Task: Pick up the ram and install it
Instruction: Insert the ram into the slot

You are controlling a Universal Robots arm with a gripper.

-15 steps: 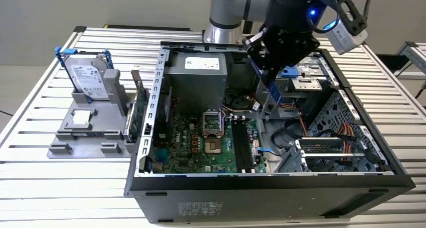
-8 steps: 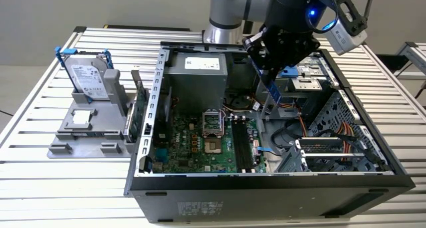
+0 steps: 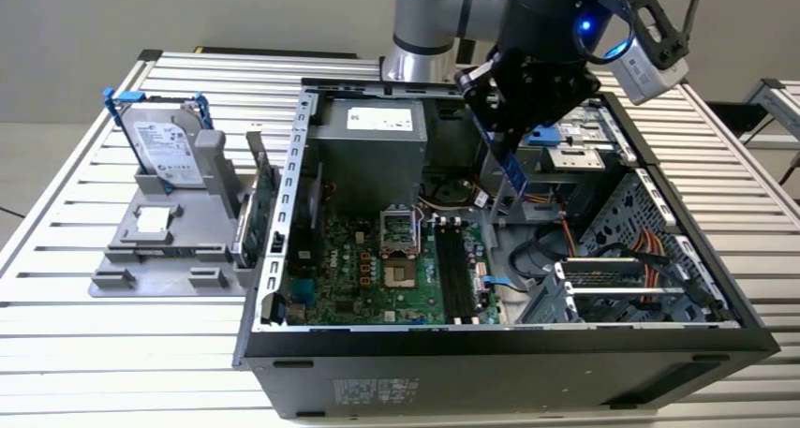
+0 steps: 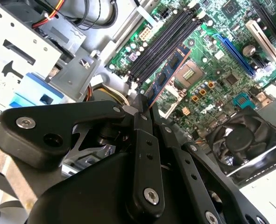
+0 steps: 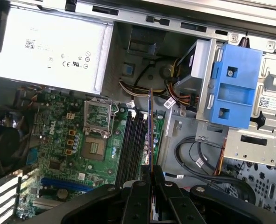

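Observation:
My gripper [image 3: 505, 128] hangs over the open computer case [image 3: 290, 166], shut on the top end of the ram [image 3: 511, 177], a narrow blue-dark stick pointing down toward the motherboard [image 3: 337, 278]. In the second wrist view the ram [image 4: 168, 74] juts out from between the closed black fingers [image 4: 143, 122] over the black memory slots [image 4: 166, 42]. In the first wrist view the ram [image 5: 149, 126] appears edge-on, lined up along the memory slots [image 5: 132, 144] and held above them by the gripper [image 5: 150, 173]. The slots [image 3: 451, 271] lie right of the processor socket [image 3: 395, 229].
A silver hard drive with blue brackets [image 3: 168, 140] stands in a grey holder [image 3: 156, 259] at the exterior view's left. A green expansion card [image 3: 254, 217] leans beside the case wall. Inside are the power supply [image 3: 370, 142], a blue drive caddy [image 5: 233, 86], loose cables [image 5: 198, 158] and a fan [image 4: 243, 140].

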